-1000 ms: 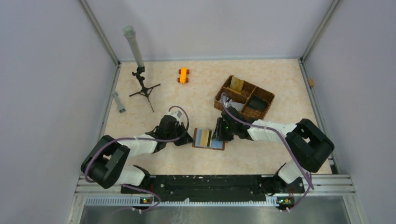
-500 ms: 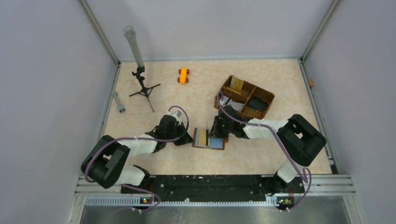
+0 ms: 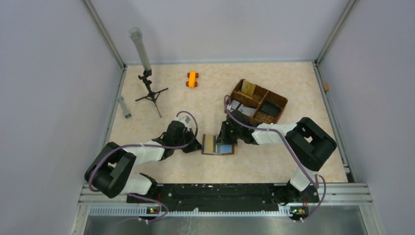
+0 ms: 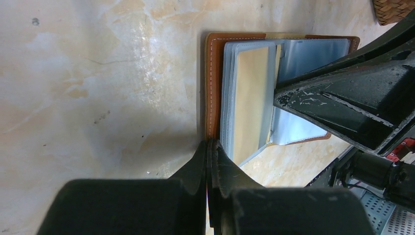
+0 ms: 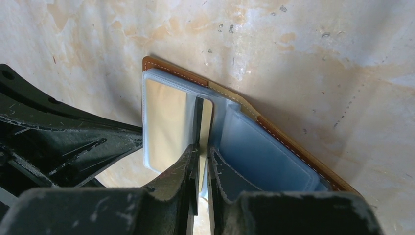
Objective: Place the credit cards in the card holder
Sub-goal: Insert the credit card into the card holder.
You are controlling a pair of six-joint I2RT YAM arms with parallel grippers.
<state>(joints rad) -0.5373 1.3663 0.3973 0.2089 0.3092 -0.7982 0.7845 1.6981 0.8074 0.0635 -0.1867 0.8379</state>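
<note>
The card holder [image 3: 215, 145], brown leather with blue inner pockets, lies open on the table between both arms. My left gripper [image 3: 198, 144] is shut on its left leather edge [image 4: 212, 98]. A gold card [image 4: 249, 98] sits in a left pocket. My right gripper [image 3: 226, 139] is over the holder's middle, slightly open at the edge of the gold card. More cards lie in the basket: gold [image 3: 248, 88], black [image 3: 269, 107], silver-grey [image 3: 241, 106].
The brown woven basket [image 3: 281, 100] stands behind the right arm. An orange toy car [image 3: 192, 79], a black tripod [image 3: 151, 93] with a grey tube [image 3: 140, 46] and a small grey piece [image 3: 124, 106] stand at the back left. Grey walls enclose the table.
My right gripper has moved left over the card holder and now covers more of its right half. The left arm and the holder have stayed put.
</note>
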